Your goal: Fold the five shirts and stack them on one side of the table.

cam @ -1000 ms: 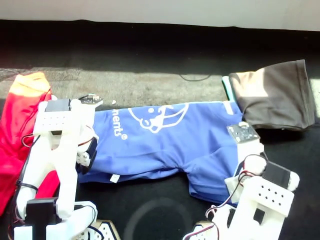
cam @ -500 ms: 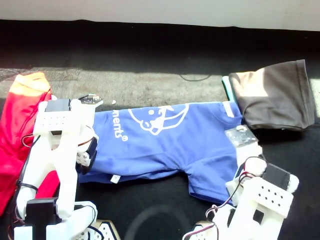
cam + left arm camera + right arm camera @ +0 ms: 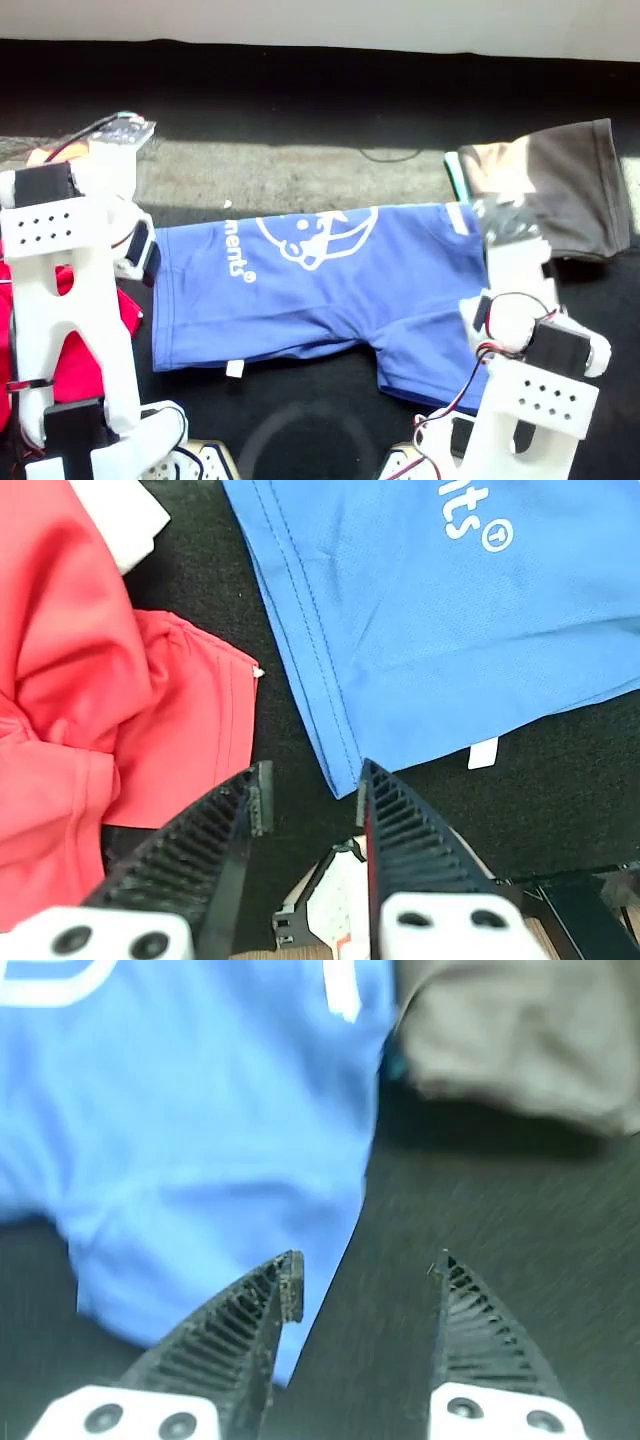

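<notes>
The blue shirt (image 3: 320, 290) lay flat on the desk (image 3: 300, 400), stretched from arm to arm. The left fingers (image 3: 225, 830) were spread by its hem corner, and the right fingers (image 3: 250, 1320) were spread by its sleeve edge.

Hard daylight fell in a band across the far worktop (image 3: 300, 172) — bleaching one corner of the grey shirt (image 3: 492, 160). The near worktop lay in shade. The left arm (image 3: 60, 290)'s white casing glared. Both wrist views were evenly lit.

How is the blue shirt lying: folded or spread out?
Folded. The blue shirt lies folded in half lengthwise on the table, white print facing up, one sleeve sticking out.
</notes>
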Robot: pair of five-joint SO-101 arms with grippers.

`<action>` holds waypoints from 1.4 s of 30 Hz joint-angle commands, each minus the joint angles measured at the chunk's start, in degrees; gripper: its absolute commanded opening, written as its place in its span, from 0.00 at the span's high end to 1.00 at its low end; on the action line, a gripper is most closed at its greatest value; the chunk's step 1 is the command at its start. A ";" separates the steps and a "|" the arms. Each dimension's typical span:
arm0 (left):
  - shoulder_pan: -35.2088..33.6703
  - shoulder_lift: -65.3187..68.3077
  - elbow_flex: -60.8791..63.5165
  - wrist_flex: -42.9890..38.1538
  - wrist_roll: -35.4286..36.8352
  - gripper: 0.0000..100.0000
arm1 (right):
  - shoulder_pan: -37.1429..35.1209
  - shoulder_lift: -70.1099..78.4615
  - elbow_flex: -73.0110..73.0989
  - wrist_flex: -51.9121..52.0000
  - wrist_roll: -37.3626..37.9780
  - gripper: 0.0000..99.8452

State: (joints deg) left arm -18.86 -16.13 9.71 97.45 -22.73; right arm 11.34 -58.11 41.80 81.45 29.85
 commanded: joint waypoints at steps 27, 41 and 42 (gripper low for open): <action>6.20 56.48 -33.89 -25.32 13.54 0.99 | -12.97 60.62 -6.46 -55.78 -11.69 0.96; 5.67 85.93 -94.46 1.58 13.54 0.99 | -13.93 73.98 -27.30 -49.01 -11.96 0.96; 5.67 86.64 -96.75 2.90 13.54 0.99 | -14.20 72.75 -27.30 -47.96 -11.96 0.96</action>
State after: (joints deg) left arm -12.00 69.67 -76.62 96.22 -9.27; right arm -1.67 17.58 17.89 30.20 18.07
